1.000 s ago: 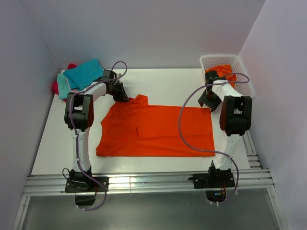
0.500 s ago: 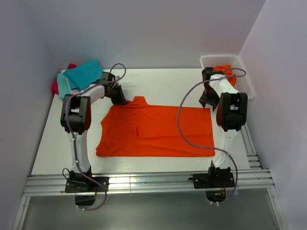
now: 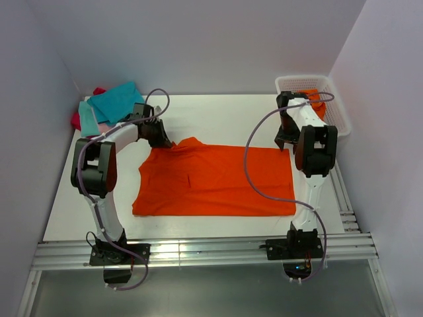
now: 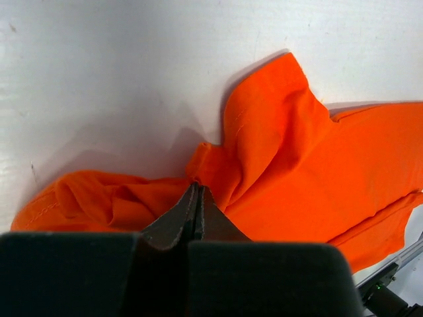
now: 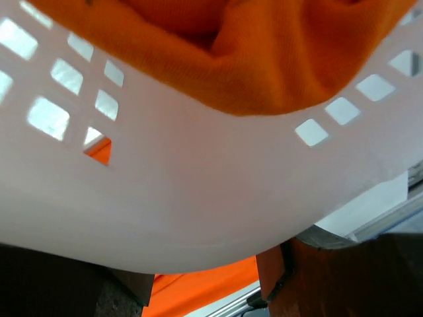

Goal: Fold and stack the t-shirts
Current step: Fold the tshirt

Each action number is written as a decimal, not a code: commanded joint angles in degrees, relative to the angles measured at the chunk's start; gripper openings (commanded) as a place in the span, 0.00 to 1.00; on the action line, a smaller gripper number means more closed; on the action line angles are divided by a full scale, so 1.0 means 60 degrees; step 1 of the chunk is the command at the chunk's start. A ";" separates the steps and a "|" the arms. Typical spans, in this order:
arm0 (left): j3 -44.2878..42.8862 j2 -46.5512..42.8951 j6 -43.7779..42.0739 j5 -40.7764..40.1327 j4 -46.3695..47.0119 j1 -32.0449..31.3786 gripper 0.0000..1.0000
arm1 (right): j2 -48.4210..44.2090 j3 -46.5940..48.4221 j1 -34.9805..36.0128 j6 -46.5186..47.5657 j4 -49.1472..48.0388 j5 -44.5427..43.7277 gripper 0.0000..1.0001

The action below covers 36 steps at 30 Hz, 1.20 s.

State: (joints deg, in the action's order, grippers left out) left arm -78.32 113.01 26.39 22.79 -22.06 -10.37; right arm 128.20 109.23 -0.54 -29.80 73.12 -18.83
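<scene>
Since a second ago the left gripper (image 3: pixel 160 139) has drawn a far corner of the shirt (image 3: pixel 218 179) leftward, seen from above, the right gripper (image 3: pixel 285 141) beside the basket (image 3: pixel 303 80); left wrist, jaws pinched tight on a bunched fold between them; right wrist, basket wall ahead, the jaws standing part open below it.

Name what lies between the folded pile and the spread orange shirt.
Top view: bare table, crossed by the left arm; left gripper pinches the shirt.

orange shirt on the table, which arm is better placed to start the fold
Left. The left gripper is shut on the orange t-shirt at its far-left sleeve, so it could probably pull that side over. The right gripper hangs open beside the basket, holding nothing.
</scene>
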 commanded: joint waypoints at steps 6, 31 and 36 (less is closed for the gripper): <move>0.0383 -0.0935 -0.0312 -0.0077 0.0279 -0.0015 0.00 | -0.0097 -0.2630 -0.0526 0.0630 -0.1464 0.1217 0.61; 0.1862 -0.2736 -0.0180 0.0245 0.0777 -0.0015 0.00 | -0.2339 -0.4099 0.1129 0.0601 -0.3878 0.0310 0.67; 0.2185 -0.3015 -0.0151 0.0275 0.0821 -0.0029 0.00 | -0.2324 -0.3411 0.1553 0.0514 -0.3530 0.1131 0.68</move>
State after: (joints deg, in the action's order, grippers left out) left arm -66.15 98.08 25.74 23.16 -19.16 -10.37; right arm 116.01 86.02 7.46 -27.53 54.15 -12.27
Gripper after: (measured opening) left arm 0.012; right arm 0.677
